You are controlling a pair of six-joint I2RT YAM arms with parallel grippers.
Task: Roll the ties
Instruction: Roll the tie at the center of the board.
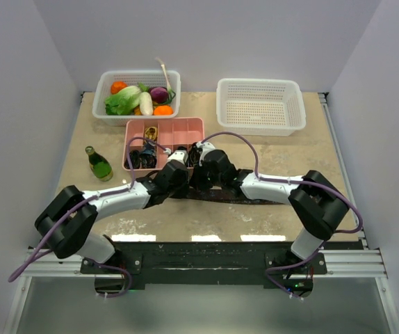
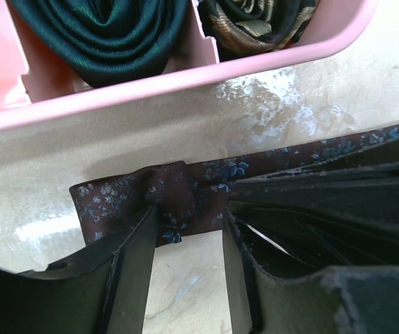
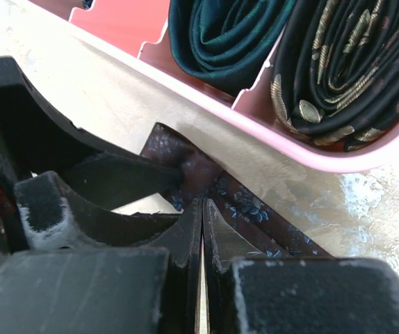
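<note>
A brownish-maroon tie [image 2: 123, 198] with small blue flowers lies flat on the table just in front of the pink tray [image 2: 185, 80]; its end is folded over once. My left gripper [image 2: 191, 217] is open, its fingertips on either side of the fold. My right gripper [image 3: 203, 203] is shut, its tips resting on the same tie [image 3: 241, 202] right beside the left fingers. In the top view both grippers [image 1: 178, 169] [image 1: 203, 165] meet over the tie [image 1: 255, 198]. Rolled ties sit in the tray: a dark green coil [image 3: 220, 35] and a black gold-leaf one [image 3: 338, 69].
The pink tray [image 1: 185, 125] stands directly behind the grippers. A green bottle [image 1: 99, 164] stands to the left. A white basket of vegetables [image 1: 137, 94] is at the back left, and a white basket [image 1: 260, 104] at the back right.
</note>
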